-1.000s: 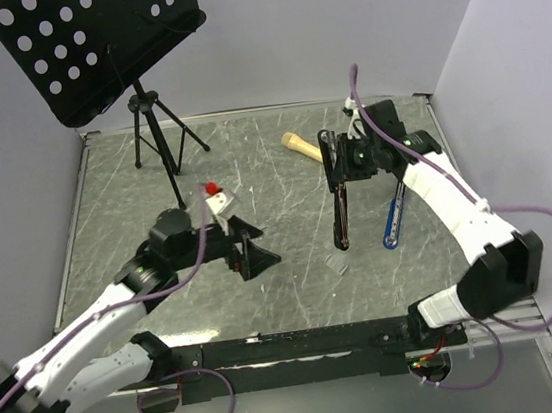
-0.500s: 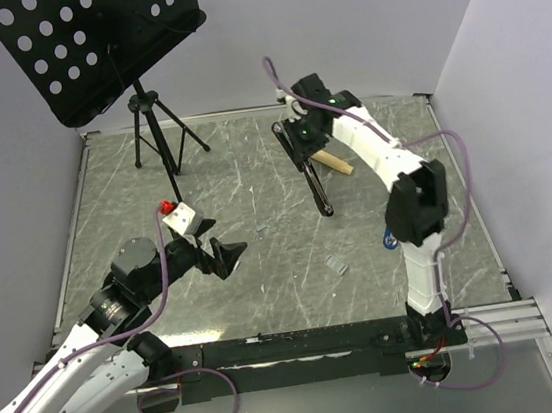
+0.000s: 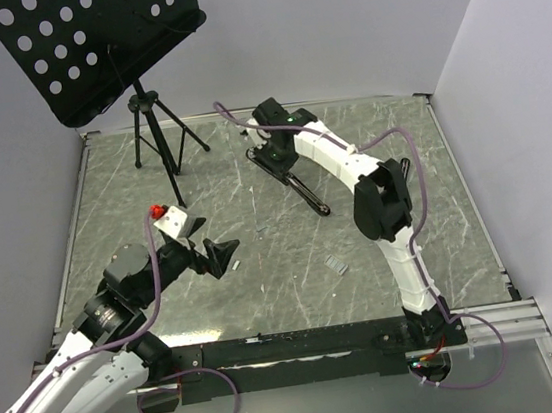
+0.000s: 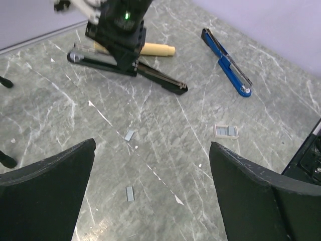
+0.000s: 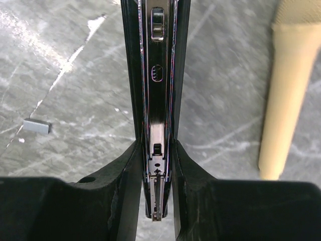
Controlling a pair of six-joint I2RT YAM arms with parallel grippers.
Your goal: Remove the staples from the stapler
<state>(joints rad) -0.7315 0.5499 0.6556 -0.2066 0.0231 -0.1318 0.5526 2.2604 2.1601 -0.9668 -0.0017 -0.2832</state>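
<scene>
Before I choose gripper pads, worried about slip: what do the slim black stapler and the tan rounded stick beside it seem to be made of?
The slim black stapler: probably metal, with glossy black rails around a bare silvery channel that glints. The tan rounded stick: likely wood, matte and pale, though plastic cannot be excluded.

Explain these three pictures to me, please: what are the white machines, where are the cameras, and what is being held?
Two white robot arms are bolted at the near edge of a table. The wide picture looks down from above; the other two come from a camera on each wrist. The right arm grips a black stapler, its fingers shut on it. The left arm holds nothing, fingers spread wide. On the table lie small grey staples, a blue-and-black tool and a tan wooden handle; a music stand stands far left.
</scene>
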